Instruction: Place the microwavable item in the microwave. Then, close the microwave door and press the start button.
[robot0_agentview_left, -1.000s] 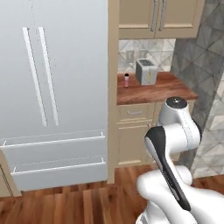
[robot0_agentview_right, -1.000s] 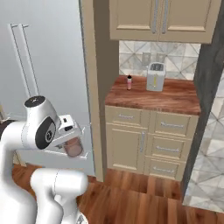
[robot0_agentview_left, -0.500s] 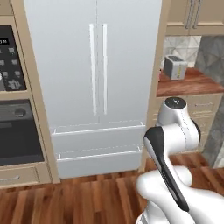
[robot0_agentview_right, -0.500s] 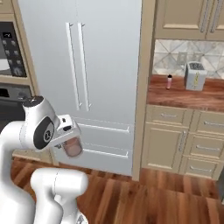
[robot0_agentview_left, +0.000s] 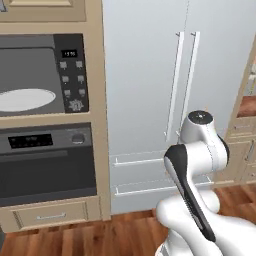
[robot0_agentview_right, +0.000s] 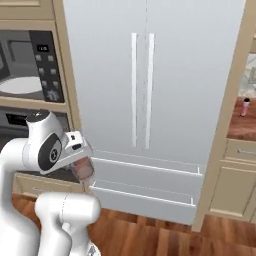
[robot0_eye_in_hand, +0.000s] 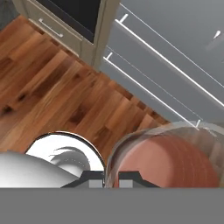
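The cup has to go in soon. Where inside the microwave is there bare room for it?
The white turntable in the microwave looks bare, bordered by the button panel on its right. The cup rides at the gripper, low before the fridge.

Non-task items before me:
- Refrigerator (robot0_agentview_right: 150, 75): pale grey, two tall doors with paired vertical bar handles, two drawers beneath; centre of both base views.
- Oven (robot0_agentview_left: 47, 160): dark door, built in under a wood surround, at 8 o'clock in the left base view.
- Slim bottle (robot0_agentview_right: 245, 107): pink, dark cap, upright on the wooden desk (robot0_agentview_right: 242, 127), at 3 o'clock in the right base view.
- Wood plank floor (robot0_eye_in_hand: 48, 83).
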